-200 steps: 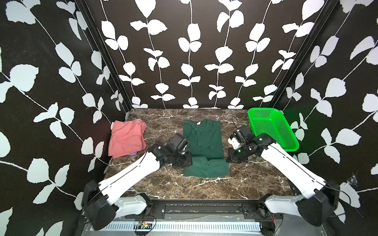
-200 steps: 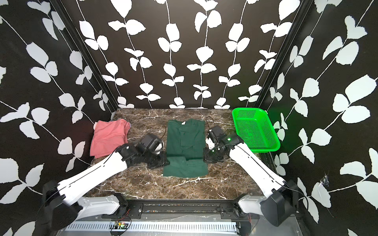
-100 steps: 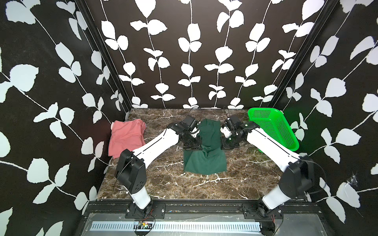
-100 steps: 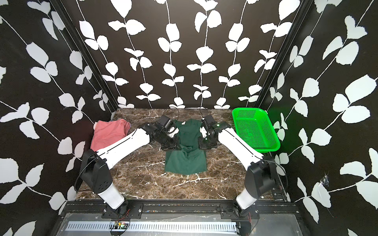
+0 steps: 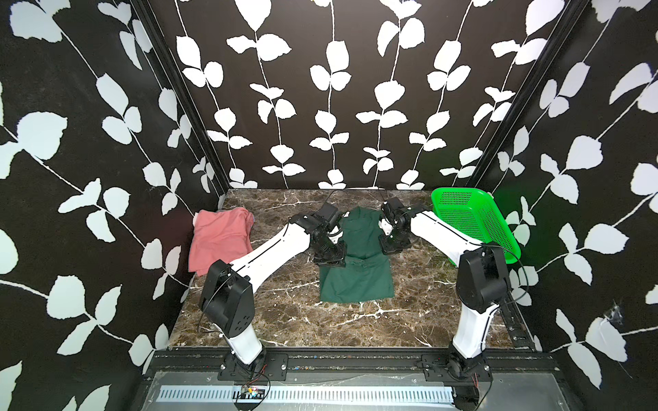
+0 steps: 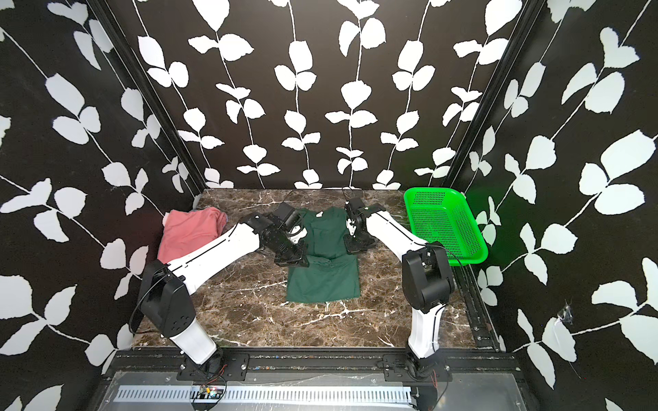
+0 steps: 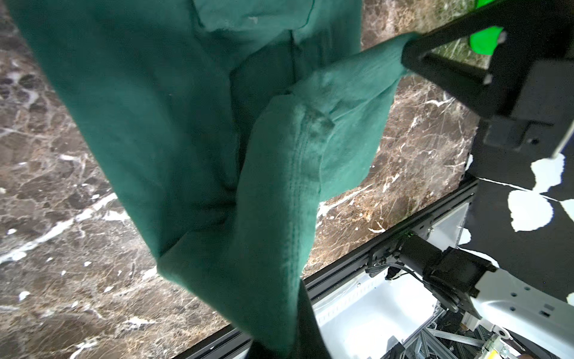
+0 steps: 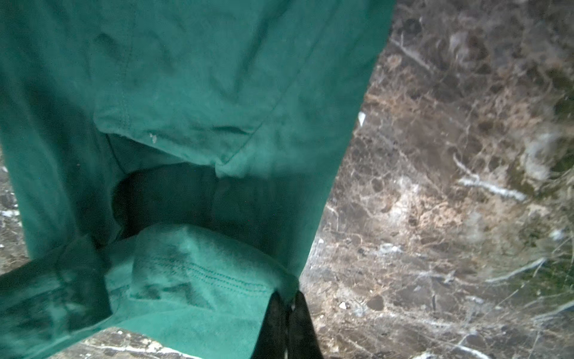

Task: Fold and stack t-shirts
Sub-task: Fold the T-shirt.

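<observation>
Left jaws: pressed together, pinching a stitched hem of the green t-shirt [image 7: 186, 124] on its left side.
Right jaws: pressed together, pinching the opposite side of that tee.
Green t-shirt: mid-worktop, between the two arms. The near half lies flat and the far half is spread about as wide.
Pink t-shirt [image 5: 218, 239]: bunched at the far-left edge of the worktop [image 5: 285, 320], well apart from the green one.
Basket [image 5: 475, 222]: bright green plastic, far right, tilted.
</observation>
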Available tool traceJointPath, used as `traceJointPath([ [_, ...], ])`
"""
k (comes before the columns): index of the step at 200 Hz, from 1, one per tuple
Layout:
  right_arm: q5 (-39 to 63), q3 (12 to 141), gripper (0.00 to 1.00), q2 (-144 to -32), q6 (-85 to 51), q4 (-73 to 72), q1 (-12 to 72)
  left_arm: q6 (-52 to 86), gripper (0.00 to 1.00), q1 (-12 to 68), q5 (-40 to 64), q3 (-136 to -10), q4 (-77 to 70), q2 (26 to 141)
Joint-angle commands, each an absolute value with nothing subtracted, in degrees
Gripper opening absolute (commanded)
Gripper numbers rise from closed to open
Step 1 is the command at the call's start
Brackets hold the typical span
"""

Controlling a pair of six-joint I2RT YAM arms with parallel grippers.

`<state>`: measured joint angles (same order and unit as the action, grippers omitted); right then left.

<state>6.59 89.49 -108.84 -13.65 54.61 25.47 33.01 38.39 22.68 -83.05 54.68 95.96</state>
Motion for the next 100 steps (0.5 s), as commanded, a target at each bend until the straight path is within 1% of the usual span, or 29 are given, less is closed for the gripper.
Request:
traceJointPath([
  [1,4.6,93.0,0.00,-110.4,-12.3,54.6,25.3,31.7,0.00,37.8,21.0,-82.6,57.8,95.3],
  [34,5.6,93.3,0.00,-112.1,-12.8,53.4,25.3,30.5,0.00,36.8,17.3,-82.9,58.9,99.0],
  [57,5.9,92.7,0.00,-112.1,-13.7,52.1,25.3,30.2,0.00,36.3,8.6,-85.4,60.7,103.0],
  [74,6.1,92.3,0.00,-111.8,-14.2,51.0,25.3,30.3,0.00,35.9,3.9,-86.6,59.2,105.0],
  [100,6.1,92.0,0.00,-111.4,-14.6,50.4,25.3,29.5,0.00,35.6,0.2,-89.3,56.1,107.7],
])
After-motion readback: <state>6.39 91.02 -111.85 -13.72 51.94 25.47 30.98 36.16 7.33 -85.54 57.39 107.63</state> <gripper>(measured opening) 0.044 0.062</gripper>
